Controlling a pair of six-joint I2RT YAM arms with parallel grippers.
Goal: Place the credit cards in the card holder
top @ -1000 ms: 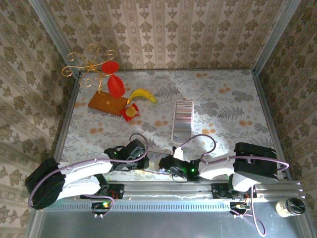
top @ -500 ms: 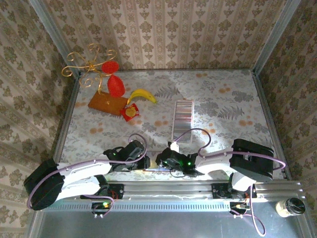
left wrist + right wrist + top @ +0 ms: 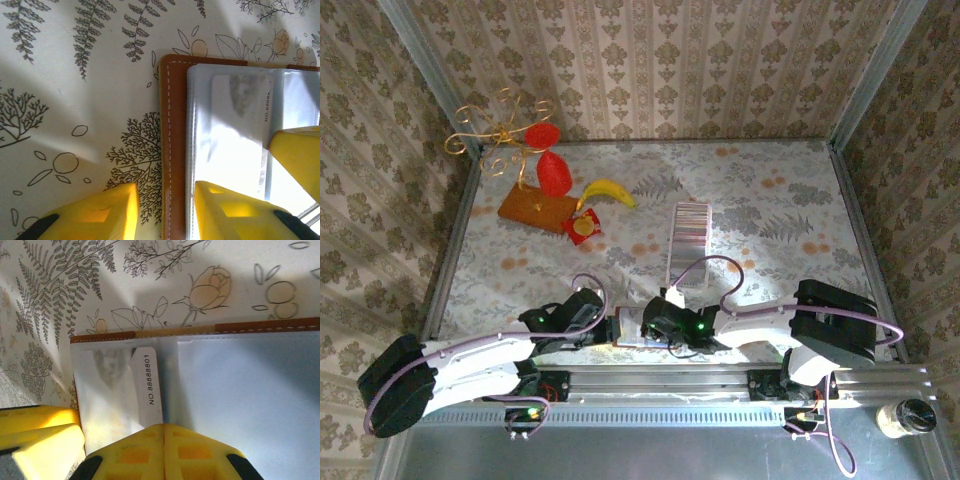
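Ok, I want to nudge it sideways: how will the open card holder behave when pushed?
The card holder lies flat and looks thin, so it would likely slide on the tablecloth rather than tip. Its clear plastic sleeves look soft and glossy; they may buckle or slip under pressure.

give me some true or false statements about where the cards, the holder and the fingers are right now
1. The card holder lies open on the table. True.
2. The credit cards are pinched as a strip in the right fingers. False: the strip lies on the table farther out, apart from both arms.
3. A numbered card sits in one of the holder's clear pockets. True.
4. The right fingers are spread wide. False: they are shut together over the holder's pockets.
5. The banana lies to the right of the strip. False: it lies to the strip's left.
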